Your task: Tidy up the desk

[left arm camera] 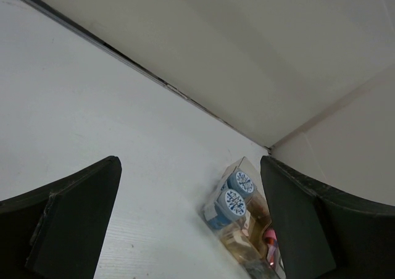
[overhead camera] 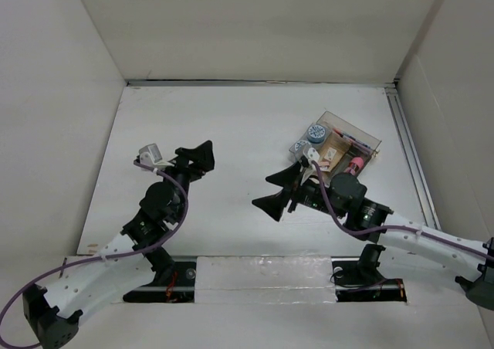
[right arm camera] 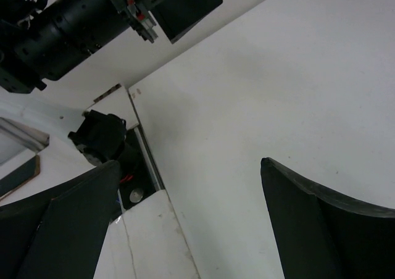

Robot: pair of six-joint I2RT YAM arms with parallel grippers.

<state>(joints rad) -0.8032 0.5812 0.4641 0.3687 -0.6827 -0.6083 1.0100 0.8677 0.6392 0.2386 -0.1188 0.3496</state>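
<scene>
The counter fills the scene, white and flat, with a rail down its right edge. The small things that show are gathered in a clear tray at the far right. It holds two blue-capped pots at its left end, a pink piece at its near right, and other bits too small to name.

The left jaws stand wide apart and hold nothing. They hang over the left-centre of the counter on the left arm. Its wrist view looks across bare white surface to the tray, which lies ahead and to the right, well apart.

The right jaws are also spread wide and hold nothing. They point left toward mid-counter, so the tray sits just behind the wrist of the right arm, on its far-right side. The tray does not show in that wrist view.

The tray sits skewed to the rails. The right arm covers its near corner, so I cannot tell its long axis for sure.

The right arm is clearly nearer. To reach the tray it would probably have to swing its jaws round to the far right first. The left arm would need a long reach across.
</scene>
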